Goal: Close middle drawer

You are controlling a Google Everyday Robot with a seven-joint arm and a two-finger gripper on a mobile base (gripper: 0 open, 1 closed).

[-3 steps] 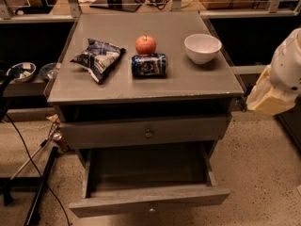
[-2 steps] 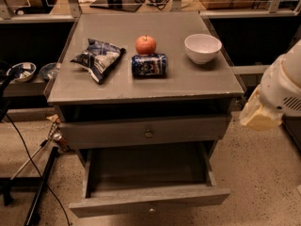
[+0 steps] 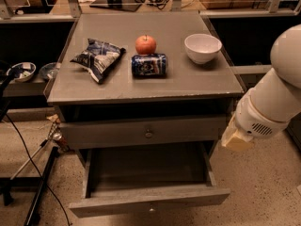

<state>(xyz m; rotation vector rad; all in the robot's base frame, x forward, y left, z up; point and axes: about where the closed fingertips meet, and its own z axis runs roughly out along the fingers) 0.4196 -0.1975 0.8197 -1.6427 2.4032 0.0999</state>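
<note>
Gripper (image 3: 236, 139) hangs just right of the closed middle drawer (image 3: 149, 200).

The middle drawer (image 3: 188, 199) is showing matt grey wood with a metal knob (image 3: 151, 210); the end effector (image 3: 236, 139), at four o'clock, is looking smooth, cream plastic.

On the grey tabletop (image 3: 197, 84) are a red apple (image 3: 146, 44), a dark blue can (image 3: 149, 65) with pale print, a blue-and-white patterned bag (image 3: 99, 59) and a white bowl (image 3: 202, 47), below it the middle drawer (image 3: 149, 202) is grey, and the cream gripper (image 3: 236, 139) on a white arm (image 3: 282, 88) hangs below the tabletop's right front corner.
</note>
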